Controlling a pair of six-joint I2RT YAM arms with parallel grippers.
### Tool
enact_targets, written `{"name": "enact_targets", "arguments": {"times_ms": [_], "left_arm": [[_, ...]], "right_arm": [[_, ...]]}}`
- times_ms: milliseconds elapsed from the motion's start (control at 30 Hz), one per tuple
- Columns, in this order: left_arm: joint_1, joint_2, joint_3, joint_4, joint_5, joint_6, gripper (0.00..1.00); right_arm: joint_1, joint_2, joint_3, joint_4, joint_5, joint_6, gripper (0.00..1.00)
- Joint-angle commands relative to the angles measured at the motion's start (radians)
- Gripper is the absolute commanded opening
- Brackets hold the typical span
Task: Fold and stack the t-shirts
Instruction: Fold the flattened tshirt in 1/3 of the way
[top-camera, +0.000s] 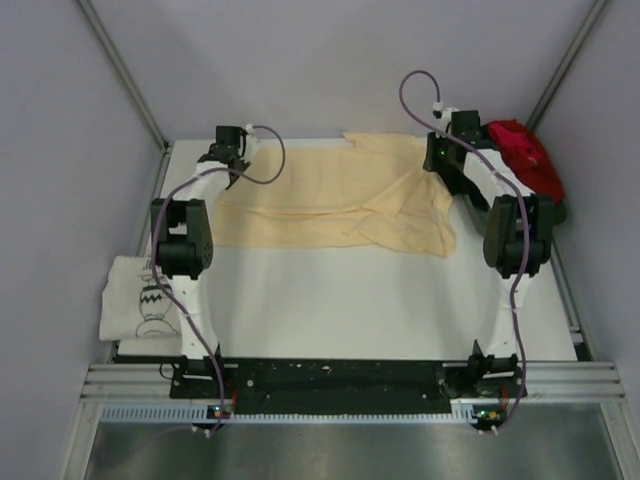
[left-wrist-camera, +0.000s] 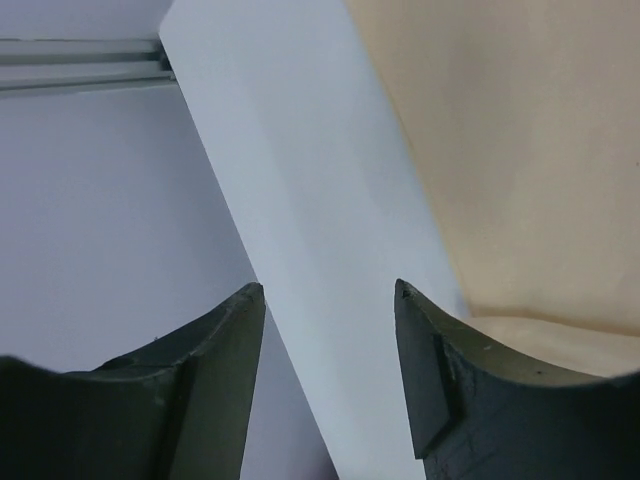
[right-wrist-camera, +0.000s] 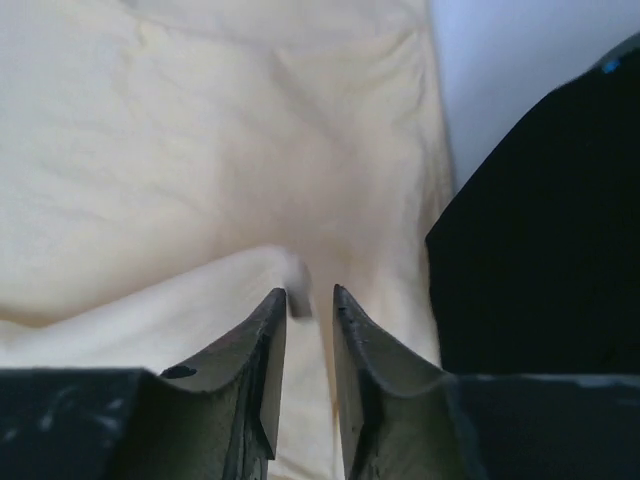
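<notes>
- While both my arms reach to the far side, the white table (top-camera: 330, 310) is the biggest thing in the top view and carries everything else.
- pale yellow t-shirt (top-camera: 330, 200): largest cloth, spread across 12 o'clock of the table. It is wrinkled, its right part is bunched, and a flap droops toward 4 o'clock.
- white t-shirt (top-camera: 135, 300), black cartoon print: folded flat at 9 o'clock, hanging over the table's left edge, well apart from the yellow one.
- red t-shirt (top-camera: 525, 155): bunched at 2 o'clock in the far right corner, just beside my right arm.
- black mass (right-wrist-camera: 540, 250): at 3 o'clock in the right wrist view, beside the yellow cloth's edge. I cannot tell what it is.
- left pincer (left-wrist-camera: 330, 290): at 11 o'clock of the table, by the yellow shirt's left edge. Fingers stand wide apart with nothing between them.
- right pincer (right-wrist-camera: 310, 292): at 1 o'clock, over the yellow shirt's right part. Fingers are only a narrow slit apart, with a small fold of cloth right at the tips and nothing visibly pinched.
</notes>
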Motion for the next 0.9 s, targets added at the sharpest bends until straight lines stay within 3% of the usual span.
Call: {"name": "enact_targets", "arguments": {"times_ms": [0, 100, 200, 300, 400, 533, 667, 767, 867], "left_arm": [[0.008, -0.116, 0.015, -0.121, 0.153, -0.055, 0.59], [0.006, -0.272, -0.176, -0.158, 0.325, 0.070, 0.59], [0.008, -0.412, -0.357, -0.210, 0.393, 0.230, 0.61], [0.009, -0.475, -0.497, -0.223, 0.390, 0.356, 0.64], [0.011, -0.503, -0.609, -0.149, 0.355, 0.411, 0.66], [0.011, -0.468, -0.620, -0.097, 0.321, 0.430, 0.66], [0.009, -0.409, -0.602, -0.081, 0.299, 0.431, 0.65], [0.011, -0.386, -0.600, -0.098, 0.313, 0.422, 0.59], [0.009, -0.379, -0.618, -0.097, 0.322, 0.407, 0.35]], "right_arm": [[0.005, 0.037, 0.122, 0.045, 0.062, 0.063, 0.34], [0.008, -0.001, 0.141, -0.023, 0.059, 0.072, 0.49], [0.008, -0.116, 0.093, -0.090, 0.053, 0.060, 0.59], [0.006, -0.255, -0.034, -0.173, 0.055, 0.069, 0.60], [0.006, -0.384, -0.288, -0.183, 0.053, 0.112, 0.60], [0.009, -0.453, -0.519, -0.183, 0.027, 0.131, 0.54], [0.006, -0.435, -0.611, -0.140, -0.023, 0.135, 0.50], [0.006, -0.412, -0.640, -0.098, 0.005, 0.141, 0.49], [0.008, -0.377, -0.646, -0.094, 0.039, 0.144, 0.47]]}}
